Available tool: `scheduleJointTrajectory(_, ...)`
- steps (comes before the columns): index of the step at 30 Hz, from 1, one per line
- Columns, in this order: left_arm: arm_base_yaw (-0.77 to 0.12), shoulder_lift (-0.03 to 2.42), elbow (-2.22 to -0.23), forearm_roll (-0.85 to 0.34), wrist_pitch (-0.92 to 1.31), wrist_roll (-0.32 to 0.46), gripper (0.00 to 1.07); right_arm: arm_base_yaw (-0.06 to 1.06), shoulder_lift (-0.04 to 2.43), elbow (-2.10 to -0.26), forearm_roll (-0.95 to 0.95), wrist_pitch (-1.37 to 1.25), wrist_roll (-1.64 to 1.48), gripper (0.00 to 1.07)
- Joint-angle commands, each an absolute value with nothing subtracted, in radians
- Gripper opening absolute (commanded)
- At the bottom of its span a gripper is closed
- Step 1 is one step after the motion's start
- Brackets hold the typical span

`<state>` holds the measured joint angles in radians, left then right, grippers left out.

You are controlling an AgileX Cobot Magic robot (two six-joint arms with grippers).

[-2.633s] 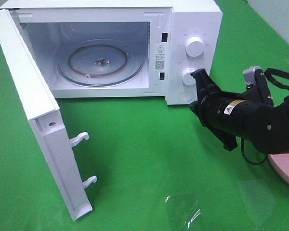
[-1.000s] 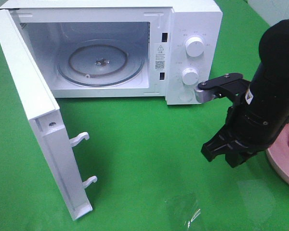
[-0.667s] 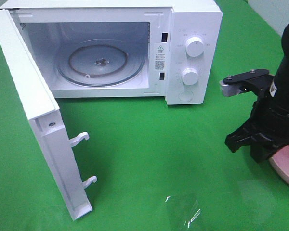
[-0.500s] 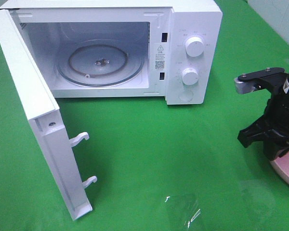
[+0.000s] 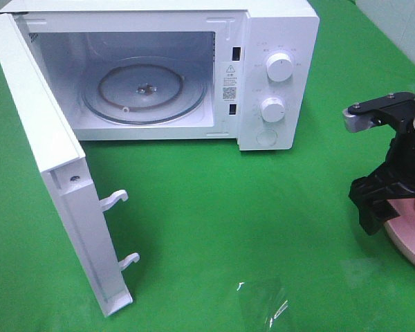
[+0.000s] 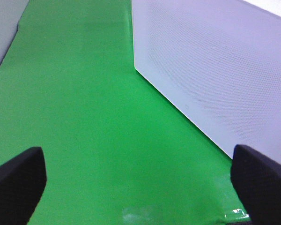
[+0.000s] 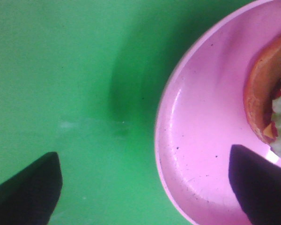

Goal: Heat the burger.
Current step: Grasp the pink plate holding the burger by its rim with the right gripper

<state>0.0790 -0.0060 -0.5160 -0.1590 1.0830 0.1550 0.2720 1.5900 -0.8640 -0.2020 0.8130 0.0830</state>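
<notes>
The burger (image 7: 264, 89) lies on a pink plate (image 7: 201, 150), and only its brown bun edge and a bit of lettuce show in the right wrist view. My right gripper (image 7: 145, 197) hangs open just above the plate's rim, one finger (image 7: 260, 187) over the plate and the other (image 7: 30, 187) over the cloth. In the high view the right gripper (image 5: 375, 216) points down at the plate (image 5: 409, 245) on the far right. The white microwave (image 5: 277, 41) stands open, its glass turntable (image 5: 144, 90) bare. My left gripper (image 6: 140, 187) is open over green cloth beside the door's outer face (image 6: 215, 70).
The microwave door (image 5: 55, 173) swings out to the left with two latch hooks (image 5: 114, 199) sticking out. Two knobs (image 5: 279, 68) sit on the control panel. Green cloth (image 5: 228, 207) covers the table between the microwave and the plate. A shiny film patch (image 5: 263, 304) lies near the front.
My right arm has swung rightward from beside the microwave's lower knob and come down at the pink plate's edge. The microwave and its door have not moved.
</notes>
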Motion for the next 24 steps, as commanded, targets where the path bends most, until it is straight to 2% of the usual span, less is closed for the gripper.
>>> scheduleJointTrajectory(1,0.073,-0.022,-0.516,-0.165,1.069,0.154,1.00,0.267,1.582,-0.869,-0.208,0.818,0.069,0.98)
scheduleJointTrajectory(24,0.073,-0.022,-0.516,-0.165,1.069,0.154,1.00,0.267,1.695,-0.808,-0.209,0.657,0.067,0.91)
